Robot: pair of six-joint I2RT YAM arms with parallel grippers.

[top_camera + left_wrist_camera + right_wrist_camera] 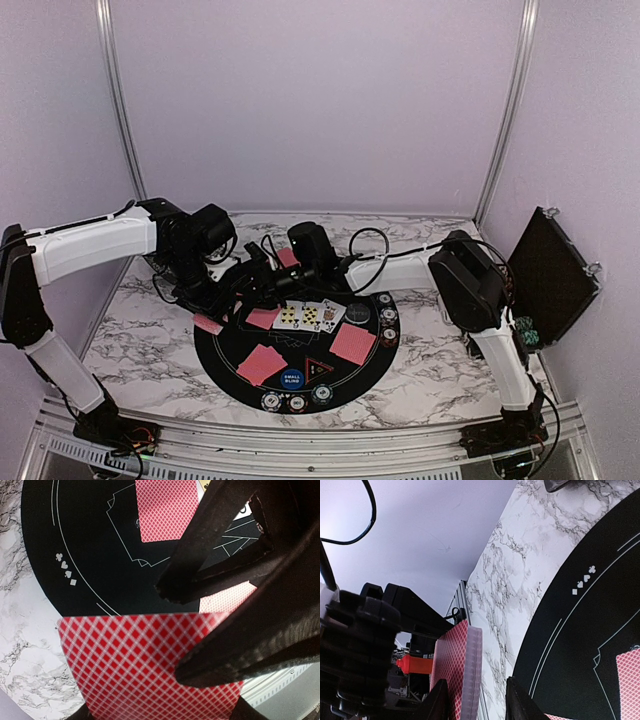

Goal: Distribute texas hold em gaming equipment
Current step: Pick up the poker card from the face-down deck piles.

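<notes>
my left tool (157,712) is clamped shut on the deck of red-backed cards (130,665), holding it in the air over the left rim of the round black mat (225,350), where the mat meets the marble tabletop (130,340). my right tool (477,700) has reached across from the right and stands open astride that deck. in its own wrist view the stack sits edge-on against one finger (439,702), with a clear gap to the other finger (520,702).

that gap is what the next move turns on. the deck lies straight ahead of my right tool, with its visible long edge running along the line of the fingers. i judge the right tool must close on only the outermost card and draw it off while the left one keeps the rest.

on the mat, a row of face-up cards (310,315) lies across the middle. face-down cards lie at the near left (262,363) and at the right (353,343). striped chips (297,403) sit along the near rim, and more chips (388,318) sit at the right. the blue button (291,378) and the black triangular marker (318,367) lie near the middle.

the black chip case (550,275) leans open against the right wall, well apart from both tools. its inside is too dark for me to tell what it holds.
</notes>
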